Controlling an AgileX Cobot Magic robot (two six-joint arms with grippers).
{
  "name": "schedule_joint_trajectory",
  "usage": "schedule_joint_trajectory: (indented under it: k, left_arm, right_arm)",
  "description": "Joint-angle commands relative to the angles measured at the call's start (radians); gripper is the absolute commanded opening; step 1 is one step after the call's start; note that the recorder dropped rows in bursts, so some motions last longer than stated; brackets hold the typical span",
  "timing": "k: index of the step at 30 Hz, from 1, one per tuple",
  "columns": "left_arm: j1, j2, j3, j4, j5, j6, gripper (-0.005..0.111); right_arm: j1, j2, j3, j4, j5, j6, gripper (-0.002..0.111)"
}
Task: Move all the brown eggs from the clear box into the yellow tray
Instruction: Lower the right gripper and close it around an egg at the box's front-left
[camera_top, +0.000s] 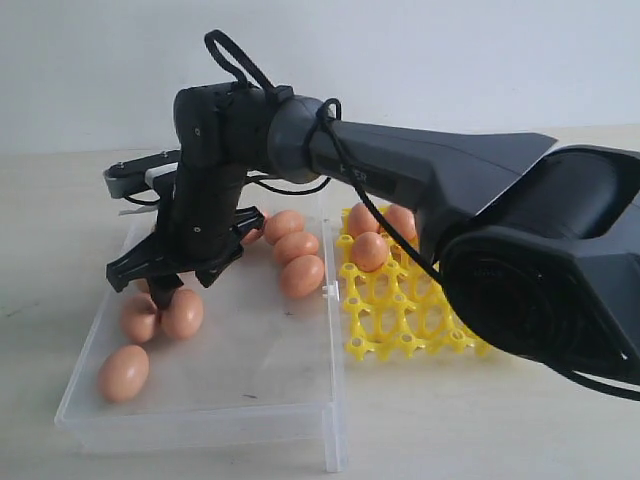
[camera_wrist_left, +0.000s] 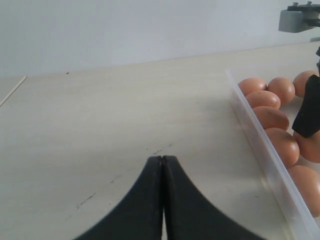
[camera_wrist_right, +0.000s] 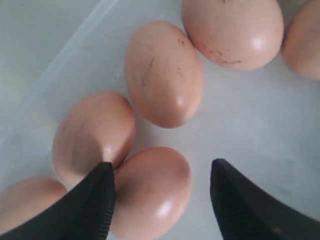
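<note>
The right claw (camera_wrist_right: 161, 165) gapes wide over brown eggs (camera_wrist_right: 150, 197) in the clear box (camera_top: 250, 370), while the yellow tray (camera_top: 400, 322) beside it holds a few, half hidden by the arm (camera_top: 430, 170).

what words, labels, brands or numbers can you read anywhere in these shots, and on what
No text is readable in any view.
The brown eggs, clear box and yellow tray carry no print; the eggs show only dark scuffs.
A faint mark on the right arm's round housing is too blurred to read.
</note>
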Motion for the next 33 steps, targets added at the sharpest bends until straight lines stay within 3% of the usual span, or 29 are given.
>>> schedule_joint_trajectory:
  k: [1,17,33]
  left_arm:
    - [0.001,-0.006,-0.004,-0.003,-0.014,-0.004,0.000]
    - [0.001,-0.006,-0.004,-0.003,-0.014,-0.004,0.000]
    - [0.001,-0.006,-0.004,-0.003,-0.014,-0.004,0.000]
  right_arm:
    - [-0.007,0.023,-0.043,0.002,-0.004,0.033,0.056]
    - [-0.007,0.023,-0.042,0.023,0.055,0.076,0.056]
    - [-0.007,0.059,-0.042,0.023,-0.004,0.076,0.056]
